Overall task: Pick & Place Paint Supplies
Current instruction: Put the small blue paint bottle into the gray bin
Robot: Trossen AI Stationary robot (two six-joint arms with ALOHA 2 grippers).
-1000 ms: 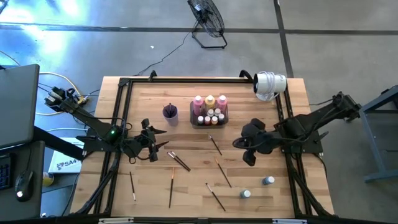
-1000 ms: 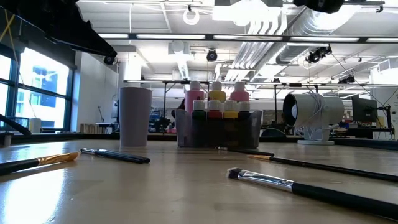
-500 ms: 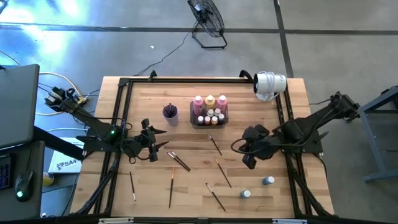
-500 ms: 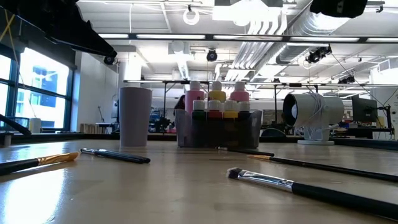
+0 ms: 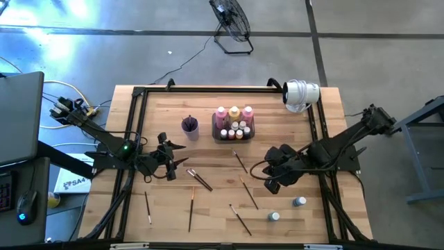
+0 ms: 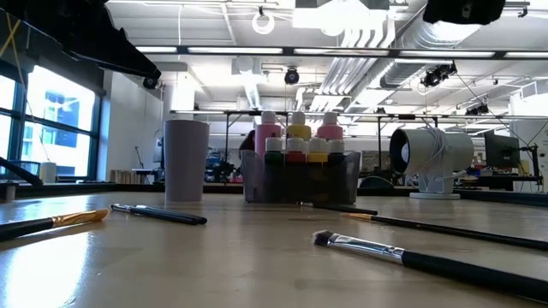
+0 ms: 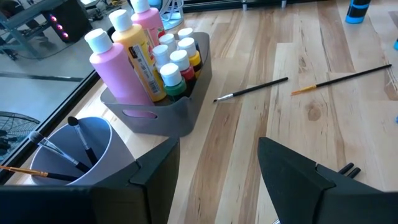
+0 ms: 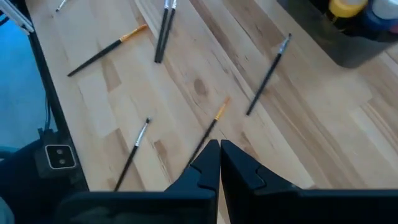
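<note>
The right hand (image 5: 272, 185), fingers pressed together, is well above the level of an orange-tipped paintbrush (image 5: 248, 192) lying on the tabletop (image 5: 208, 208). The left hand (image 5: 182, 154) is waiting with fingers apart.

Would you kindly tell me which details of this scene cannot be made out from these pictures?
- Purple cup: the left wrist view shows brushes inside, but its base is hidden behind the left hand.
- Tray: in the low view its dark wall hides the lower parts of the bottles.
- Two small bottles near the table's front: too small in the high view to read labels.
- Right hand: what lies directly beneath it is hidden.
</note>
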